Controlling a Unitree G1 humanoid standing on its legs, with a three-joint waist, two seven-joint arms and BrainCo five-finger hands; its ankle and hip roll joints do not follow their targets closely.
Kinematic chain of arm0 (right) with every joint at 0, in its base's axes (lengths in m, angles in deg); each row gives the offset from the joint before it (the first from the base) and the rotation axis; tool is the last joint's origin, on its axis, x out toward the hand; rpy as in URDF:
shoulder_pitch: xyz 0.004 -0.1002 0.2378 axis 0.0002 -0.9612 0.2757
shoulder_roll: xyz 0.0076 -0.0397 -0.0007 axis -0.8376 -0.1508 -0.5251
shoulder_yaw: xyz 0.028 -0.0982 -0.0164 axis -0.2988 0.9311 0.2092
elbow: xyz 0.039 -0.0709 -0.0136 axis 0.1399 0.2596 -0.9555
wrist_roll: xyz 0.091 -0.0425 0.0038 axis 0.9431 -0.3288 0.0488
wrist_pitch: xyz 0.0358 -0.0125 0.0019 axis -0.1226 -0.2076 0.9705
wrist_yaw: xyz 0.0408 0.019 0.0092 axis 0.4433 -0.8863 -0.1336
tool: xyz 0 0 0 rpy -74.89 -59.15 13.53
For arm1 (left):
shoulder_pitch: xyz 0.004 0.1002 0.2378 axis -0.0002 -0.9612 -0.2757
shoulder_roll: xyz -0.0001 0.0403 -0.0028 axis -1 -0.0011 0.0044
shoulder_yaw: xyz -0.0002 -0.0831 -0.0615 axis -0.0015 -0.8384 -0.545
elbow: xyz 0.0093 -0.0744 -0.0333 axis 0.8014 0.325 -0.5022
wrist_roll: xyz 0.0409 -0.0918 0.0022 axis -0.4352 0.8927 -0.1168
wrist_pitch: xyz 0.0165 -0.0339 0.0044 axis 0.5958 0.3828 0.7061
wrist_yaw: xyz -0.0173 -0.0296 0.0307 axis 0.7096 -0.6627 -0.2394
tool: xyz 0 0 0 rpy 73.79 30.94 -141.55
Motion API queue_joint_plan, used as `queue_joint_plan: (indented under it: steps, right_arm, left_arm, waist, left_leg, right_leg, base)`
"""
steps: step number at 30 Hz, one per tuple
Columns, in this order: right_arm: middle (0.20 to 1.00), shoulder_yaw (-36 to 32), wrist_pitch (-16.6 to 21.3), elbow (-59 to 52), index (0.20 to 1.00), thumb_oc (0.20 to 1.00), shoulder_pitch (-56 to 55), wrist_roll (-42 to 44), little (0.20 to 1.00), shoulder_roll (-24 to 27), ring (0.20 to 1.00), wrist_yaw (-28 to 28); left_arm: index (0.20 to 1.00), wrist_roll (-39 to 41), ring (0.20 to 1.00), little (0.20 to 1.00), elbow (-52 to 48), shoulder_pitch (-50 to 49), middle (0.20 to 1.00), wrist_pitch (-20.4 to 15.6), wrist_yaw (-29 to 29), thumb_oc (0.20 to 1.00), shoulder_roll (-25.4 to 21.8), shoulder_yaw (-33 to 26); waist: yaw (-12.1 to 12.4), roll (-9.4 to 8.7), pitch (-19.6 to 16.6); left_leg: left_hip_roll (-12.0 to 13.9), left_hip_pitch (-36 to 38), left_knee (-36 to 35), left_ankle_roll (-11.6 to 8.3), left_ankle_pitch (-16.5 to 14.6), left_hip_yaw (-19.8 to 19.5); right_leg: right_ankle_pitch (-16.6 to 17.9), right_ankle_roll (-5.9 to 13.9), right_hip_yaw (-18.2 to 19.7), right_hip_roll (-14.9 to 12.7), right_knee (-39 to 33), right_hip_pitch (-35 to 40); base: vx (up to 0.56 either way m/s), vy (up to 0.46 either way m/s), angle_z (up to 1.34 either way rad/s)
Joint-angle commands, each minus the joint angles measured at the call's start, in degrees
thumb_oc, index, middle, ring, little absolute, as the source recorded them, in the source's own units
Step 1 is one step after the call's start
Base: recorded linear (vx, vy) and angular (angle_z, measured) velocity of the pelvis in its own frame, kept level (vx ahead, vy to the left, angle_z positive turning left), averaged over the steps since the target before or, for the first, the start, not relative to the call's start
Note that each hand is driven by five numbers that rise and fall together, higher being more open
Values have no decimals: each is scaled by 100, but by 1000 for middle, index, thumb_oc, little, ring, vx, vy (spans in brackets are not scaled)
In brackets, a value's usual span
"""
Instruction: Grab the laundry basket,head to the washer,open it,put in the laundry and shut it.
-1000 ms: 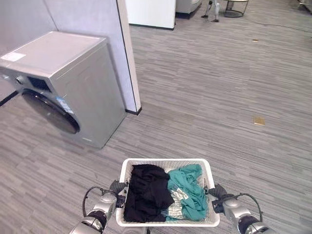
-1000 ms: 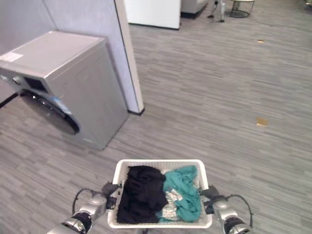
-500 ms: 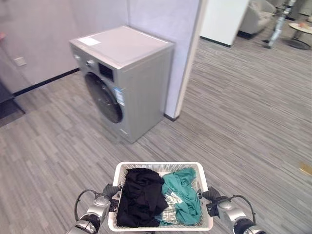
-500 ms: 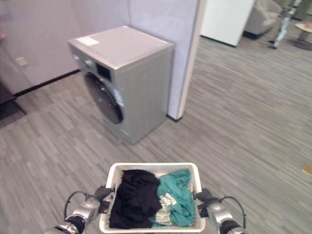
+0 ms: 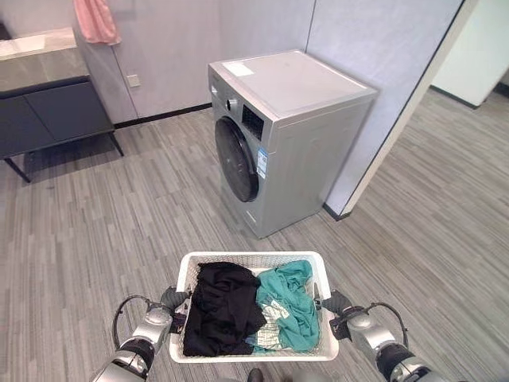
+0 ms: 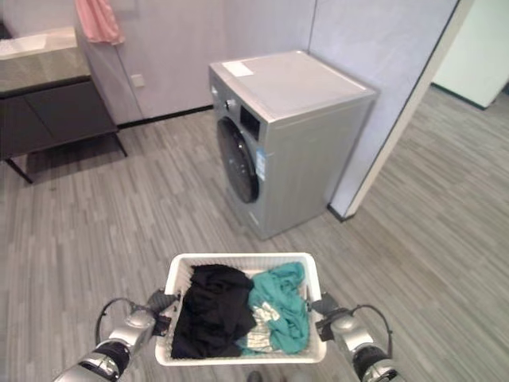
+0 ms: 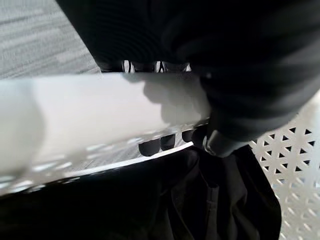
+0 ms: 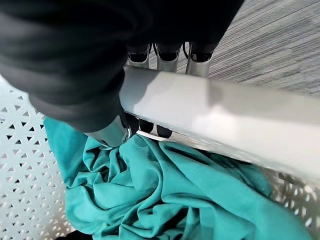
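Two steps are being bridged: the washer (image 5: pixel 286 135), door closed, is being faced ahead while the laundry basket (image 5: pixel 253 259), holding dark and teal laundry (image 5: pixel 258 306), is being gripped by the left hand (image 5: pixel 170 301) and right hand (image 5: pixel 337 304), fingers (image 7: pixel 150 147) wrapped over its rims. Closing in and setting it down are judged next.

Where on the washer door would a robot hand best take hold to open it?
Probably at the round dark door's rim, coming from the front. The door is shut and flush in the washer front; no handle is discernible from here. Both hands, left robot hand and right robot hand, are curled on the basket rims.
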Motion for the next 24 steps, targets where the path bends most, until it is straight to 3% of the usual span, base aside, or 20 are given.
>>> queue_joint_plan:
  steps: [1, 4, 10, 15, 18, 21, 23, 24]
  right_arm:
    - [200, -465, 472, -742, 200, 200, 291, 753, 200, 161, 200, -580]
    - [200, -537, 430, -766, 200, 200, 49, 775, 200, 271, 200, -690]
    - [200, -615, 366, -652, 200, 200, -116, 731, 200, 353, 200, -761]
    - [200, -600, 389, -1007, 200, 200, -128, 586, 200, 546, 200, -713]
    - [200, -655, 414, -1354, 200, 200, -258, 358, 200, 701, 200, -677]
    - [200, -650, 456, -1538, 200, 200, -255, 299, 200, 773, 200, -639]
    - [200, -734, 491, -1863, 200, 200, -322, 254, 200, 880, 200, -571]
    - [200, -767, 504, -1910, 200, 200, -352, 273, 200, 876, 200, -534]
  left_arm:
    - [200, 41, 200, 200, -139, 342, 200, -255, 277, 200, -56, -132]
    - [200, -84, 200, 200, -209, 279, 200, -285, 317, 200, -10, -89]
    - [200, -19, 200, 200, -375, -64, 200, -249, 387, 200, 67, -124]
    - [200, 63, 200, 200, -508, -122, 200, -251, 356, 200, 86, -156]
    - [200, 4, 200, 200, -454, -92, 200, -262, 367, 200, 169, -113]
    - [200, 3, 200, 200, -501, -68, 200, -269, 354, 200, 187, -99]
    - [200, -10, 200, 200, -423, 95, 200, -257, 292, 200, 258, -81]
    - [200, 2, 200, 200, -339, 137, 200, -253, 295, 200, 304, -64]
  waist:
    - [-299, -143, 124]
    - [-466, -268, 68]
    - [-398, -199, -311]
    - [-426, -112, -241]
    - [-462, -142, -120]
    - [-444, -175, -22]
    - [-604, -284, 35]
    - [-560, -305, 58]
  left_leg:
    - [-9, 355, 118, -611, -251, -215]
    - [-149, 621, 248, -645, -416, -631]
    - [-12, 915, 411, -738, -530, -832]
    - [52, 606, 1322, -1197, -304, -720]
    - [166, 224, 1987, -1560, 119, -312]
    - [125, -81, 2518, -1709, 264, -146]
    - [968, -266, 2103, -1428, 36, 904]
    - [1186, -354, 1715, -1368, -111, 1006]
  right_leg:
    - [1074, 217, -49, 77, -693, 141]
    - [1353, 215, 172, 170, -1109, 156]
    - [1159, -42, 65, 174, -1398, 754]
    - [969, -155, -76, 158, -1468, 1060]
    - [890, -220, -202, 36, -1638, 1356]
    - [874, -247, -198, -17, -1647, 1376]
    - [756, -230, -361, -246, -1635, 1413]
    - [703, -191, -361, -313, -1652, 1476]
  base:
    - [266, -59, 103]
    - [232, -73, 80]
    - [262, -125, 60]
    - [167, -110, 32]
    - [102, -66, 0]
    - [6, -16, 48]
    - [29, 29, 25]
    - [33, 54, 20]
